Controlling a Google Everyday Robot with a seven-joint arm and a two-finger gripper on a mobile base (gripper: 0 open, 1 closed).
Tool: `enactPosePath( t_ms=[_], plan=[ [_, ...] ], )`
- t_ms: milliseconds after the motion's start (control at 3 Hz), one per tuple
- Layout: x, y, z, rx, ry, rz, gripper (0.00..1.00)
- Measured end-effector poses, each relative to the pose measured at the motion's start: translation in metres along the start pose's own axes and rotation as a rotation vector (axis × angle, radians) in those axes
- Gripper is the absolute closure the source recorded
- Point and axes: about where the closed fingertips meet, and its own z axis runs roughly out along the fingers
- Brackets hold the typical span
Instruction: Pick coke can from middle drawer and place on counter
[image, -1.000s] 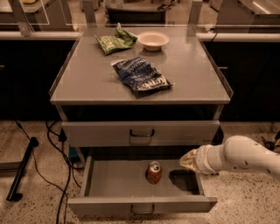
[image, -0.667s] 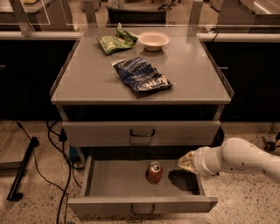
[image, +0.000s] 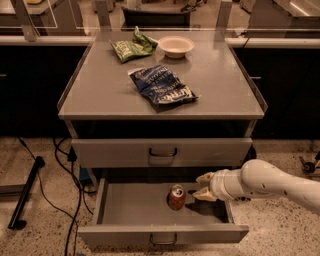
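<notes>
The coke can (image: 176, 197), red with a silver top, stands upright near the middle of the open middle drawer (image: 130, 207). My gripper (image: 201, 186) reaches in from the right over the drawer, its pale fingers spread open and pointing left, a short gap from the can and not touching it. The white arm runs off to the lower right. The counter (image: 100, 90) is the grey cabinet top above the drawers.
On the counter lie a blue chip bag (image: 162, 88), a green chip bag (image: 131, 47) and a white bowl (image: 176, 46). A shut drawer front with a black loop handle (image: 162, 152) sits above the open drawer. Cables and a black bar (image: 25, 192) lie on the floor at left.
My gripper has edged a little to the left, closer to the can. The can and the drawer have not moved.
</notes>
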Motion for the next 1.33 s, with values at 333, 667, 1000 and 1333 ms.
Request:
enactPosePath(
  t_ms=[333, 667, 1000, 1333],
  plan=[
    [-0.002, 0.000, 0.021, -0.020, -0.022, 0.015, 0.55],
    [-0.006, 0.004, 0.040, -0.042, -0.041, 0.025, 0.52],
    [-0.007, 0.009, 0.056, -0.065, -0.054, 0.033, 0.47],
    [-0.008, 0.014, 0.069, -0.089, -0.061, 0.038, 0.36]
  ],
)
